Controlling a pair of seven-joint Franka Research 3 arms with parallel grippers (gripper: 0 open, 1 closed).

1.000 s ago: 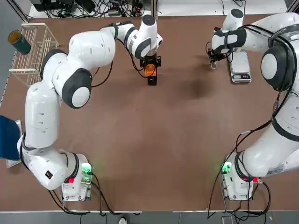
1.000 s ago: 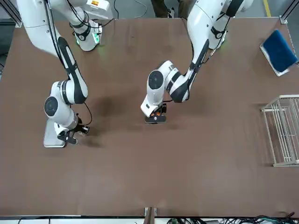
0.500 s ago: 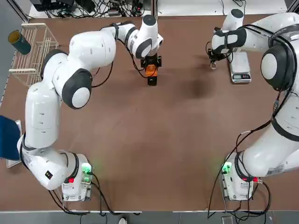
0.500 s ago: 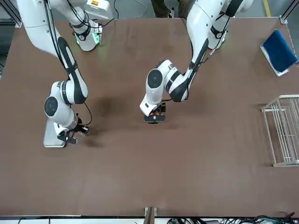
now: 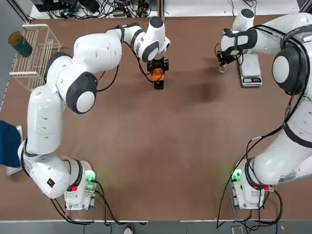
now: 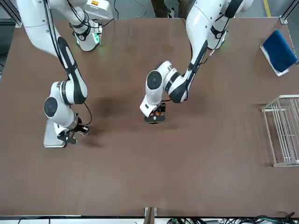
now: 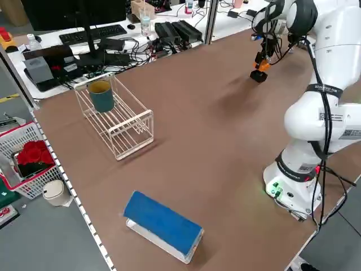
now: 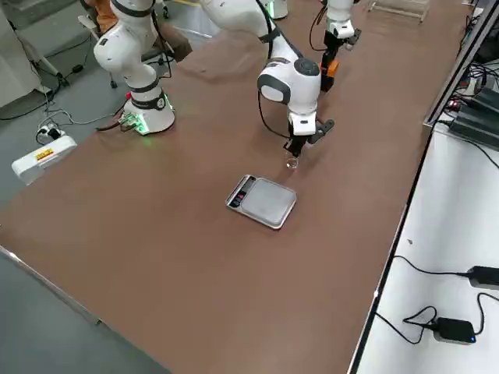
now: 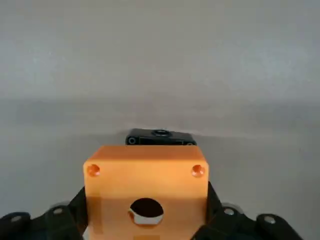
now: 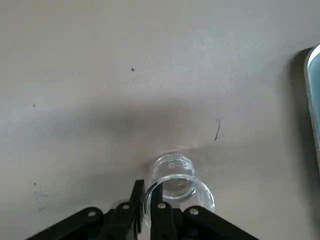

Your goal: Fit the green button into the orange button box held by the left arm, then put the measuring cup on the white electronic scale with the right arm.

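My left gripper [image 5: 156,68] is shut on the orange button box [image 5: 156,74] at the far middle of the table. In the left wrist view the orange button box [image 9: 146,187] sits between the fingers [image 9: 50,220], its round hole facing the camera. The green button is not in view. My right gripper [image 5: 222,65] is at the far right, just left of the white electronic scale [image 5: 250,69]. In the right wrist view its fingers are pinched on the rim of the clear measuring cup [image 10: 177,187]. The cup [image 8: 291,162] is held in the air beside the scale [image 8: 262,201].
A black rectangular block [image 5: 158,84] is attached just below the orange box, also seen beyond it as a block [image 9: 160,136]. A wire rack [image 5: 34,48] with a dark cup [image 5: 19,44] stands at the far left. A blue pad [image 5: 7,144] lies at the left edge.
The right gripper's fingers have closed slightly more on the cup's rim. The left arm has shifted very slightly with the orange box.
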